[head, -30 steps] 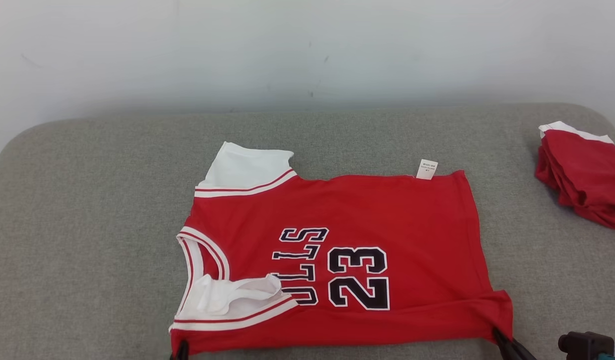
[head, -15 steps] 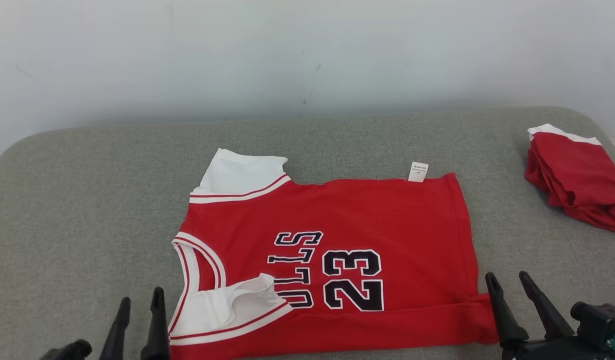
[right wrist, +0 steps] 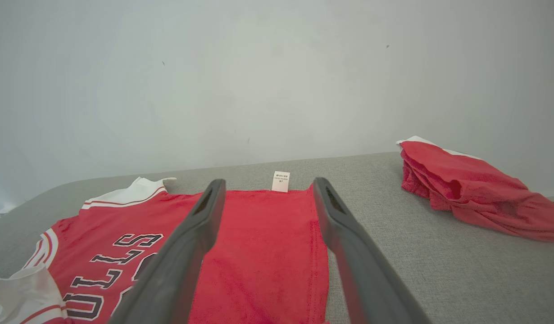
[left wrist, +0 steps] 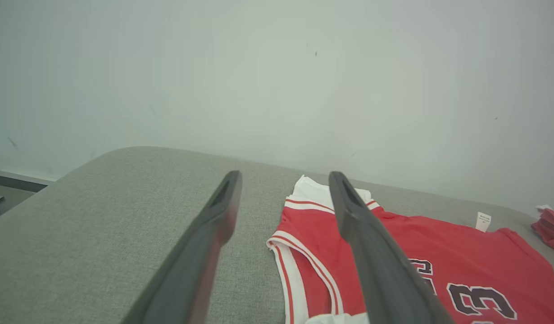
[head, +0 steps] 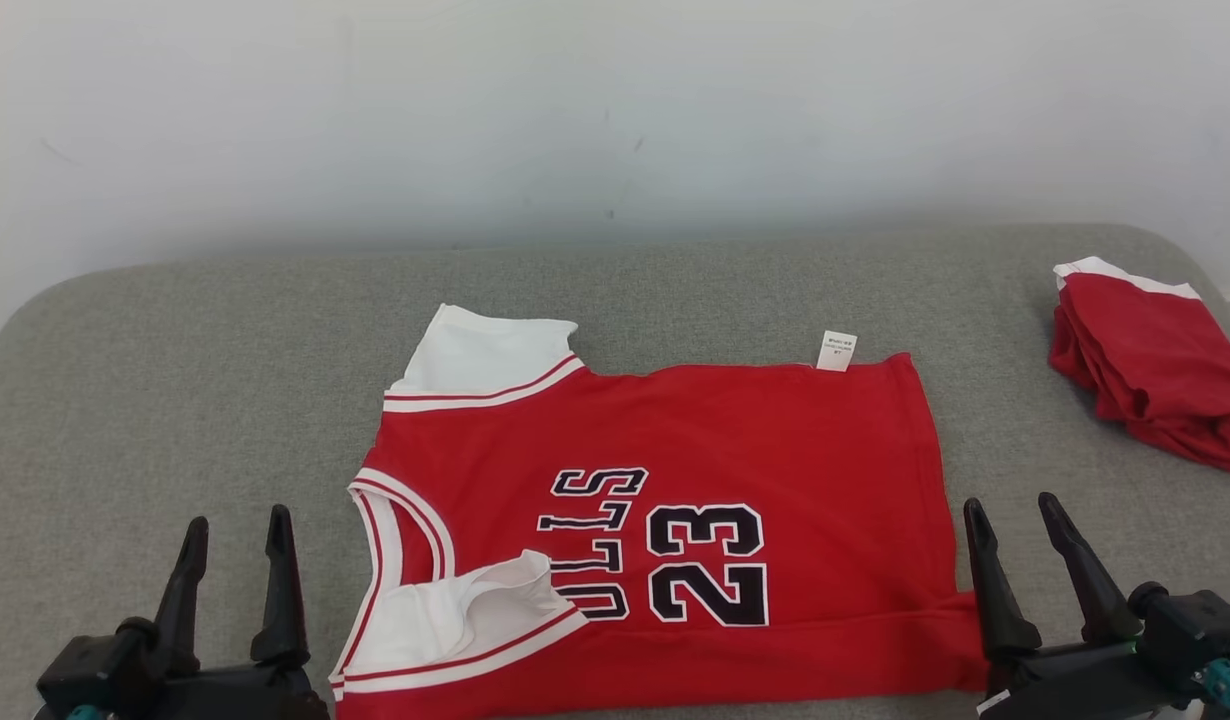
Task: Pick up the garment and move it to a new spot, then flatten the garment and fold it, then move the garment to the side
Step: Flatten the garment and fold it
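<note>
The garment (head: 675,430) is a red jersey with white sleeves and the number 23. It lies flat on the grey padded table (head: 175,350), neck to the left, with its near edge folded over. My left gripper (head: 237,520) stands open just left of the near sleeve, holding nothing. My right gripper (head: 1011,503) stands open at the jersey's near right corner, also holding nothing. In the left wrist view the left gripper (left wrist: 284,175) points past the collar of the garment (left wrist: 461,252). The right wrist view has the right gripper (right wrist: 268,183) above the hem end of the garment (right wrist: 259,234).
A second red garment (head: 1145,380) lies crumpled at the table's far right edge, seen as the red pile (right wrist: 475,193) in the right wrist view. A white wall (head: 615,120) stands right behind the table. Bare grey surface lies to the left of the jersey.
Both grippers have opened and let go of the jersey's near corners, then risen clear beside it. The head camera has shifted slightly. The jersey stays where it lay.
</note>
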### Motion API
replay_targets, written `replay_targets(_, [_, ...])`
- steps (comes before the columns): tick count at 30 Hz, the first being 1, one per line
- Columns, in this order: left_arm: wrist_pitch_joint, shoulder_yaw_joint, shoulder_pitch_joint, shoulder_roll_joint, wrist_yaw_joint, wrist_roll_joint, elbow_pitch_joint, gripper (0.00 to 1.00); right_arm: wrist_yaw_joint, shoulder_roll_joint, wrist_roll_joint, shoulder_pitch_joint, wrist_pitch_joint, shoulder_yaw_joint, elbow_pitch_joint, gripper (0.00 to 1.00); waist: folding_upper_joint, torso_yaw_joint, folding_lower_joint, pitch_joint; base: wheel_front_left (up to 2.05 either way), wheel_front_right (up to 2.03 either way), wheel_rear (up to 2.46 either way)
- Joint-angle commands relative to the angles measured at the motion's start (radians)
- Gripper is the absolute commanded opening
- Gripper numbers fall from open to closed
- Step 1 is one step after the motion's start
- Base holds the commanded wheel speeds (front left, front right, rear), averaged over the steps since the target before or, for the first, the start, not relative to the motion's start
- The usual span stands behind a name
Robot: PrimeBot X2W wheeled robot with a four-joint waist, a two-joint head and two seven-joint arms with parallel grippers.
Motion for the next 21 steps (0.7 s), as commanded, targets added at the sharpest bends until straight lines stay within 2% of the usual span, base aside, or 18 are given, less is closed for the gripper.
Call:
replay_targets(1, [0.000,0.007,-0.005,-0.007,-0.004,0.015,0.004,1.00,-0.003,0.010,-0.014,-0.006,-0.007,0.003,0.006,1.00,0.0000,0.000,0.0000,-0.004,0.00,0.00,0.00])
replay_targets(4, [0.000,0.014,0.008,-0.015,-0.001,0.053,-0.001,1.00,-0.003,0.028,-0.028,-0.003,-0.019,0.007,0.020,1.00,0.0000,0.002,0.0000,-0.009,0.00,0.00,0.00])
replay_targets(11, [0.000,0.034,0.038,-0.023,-0.024,0.096,-0.002,1.00,-0.003,0.063,-0.065,0.011,-0.042,0.002,0.049,1.00,0.0000,0.012,0.0000,-0.017,0.00,0.00,0.00])
replay_targets(18, [0.000,0.030,0.050,-0.005,-0.069,0.108,0.003,1.00,-0.003,0.081,-0.087,0.026,-0.039,-0.013,0.056,1.00,0.0000,0.024,0.0000,-0.022,0.00,0.00,0.00])
replay_targets(21, [0.000,0.025,0.059,0.006,-0.072,0.118,0.006,1.00,-0.003,0.085,-0.098,0.030,-0.030,-0.019,0.057,1.00,0.0000,0.025,0.0000,-0.025,0.00,0.00,0.00])
